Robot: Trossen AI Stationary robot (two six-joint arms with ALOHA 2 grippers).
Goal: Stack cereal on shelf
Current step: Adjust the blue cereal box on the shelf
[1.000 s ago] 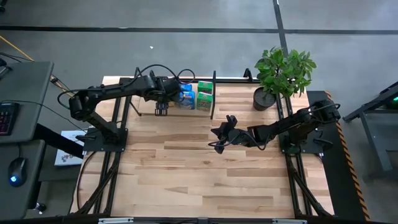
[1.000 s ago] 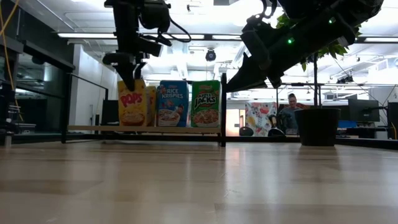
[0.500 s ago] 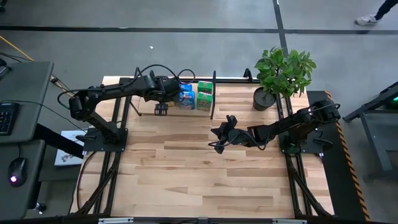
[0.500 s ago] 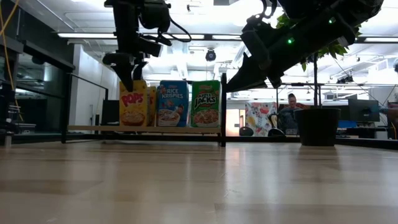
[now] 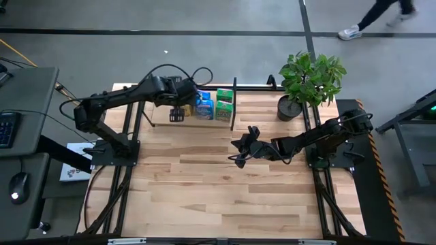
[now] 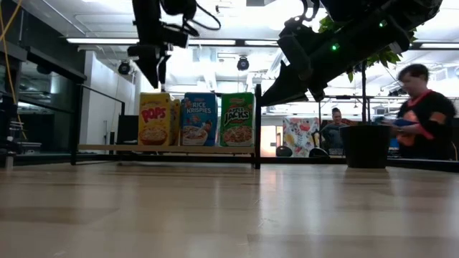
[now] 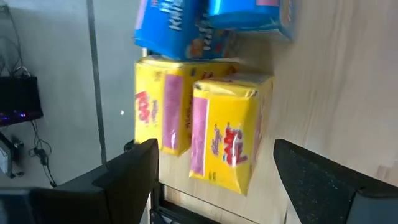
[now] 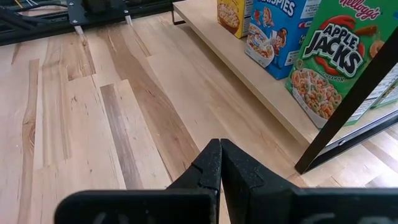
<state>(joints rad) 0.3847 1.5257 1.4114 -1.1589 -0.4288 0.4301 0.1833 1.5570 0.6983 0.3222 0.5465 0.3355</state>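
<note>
1. The shelf (image 5: 204,121) lies at the far side of the table (image 5: 204,197), left of the potted plant (image 5: 310,82), with its black upright divider (image 6: 257,125) at its right end.
2. The cereal boxes stand upright in a row on the shelf: yellow boxes (image 6: 156,119) at the left, blue boxes (image 6: 199,119) in the middle, green boxes (image 6: 237,119) just beside the divider.
3. In the left wrist view, two yellow boxes (image 7: 214,130) stand one behind the other, with blue boxes next to them.
4. The left gripper (image 5: 176,116) hangs above the yellow boxes, touching none of them; its fingers (image 7: 130,180) are spread apart with nothing between them.
5. The right gripper (image 5: 238,151) hovers over the middle of the table, well apart from the shelf, its fingers (image 8: 211,168) pressed together and holding nothing.
6. A person (image 6: 423,111) stands in the room beyond the table, behind the plant's pot.
</note>
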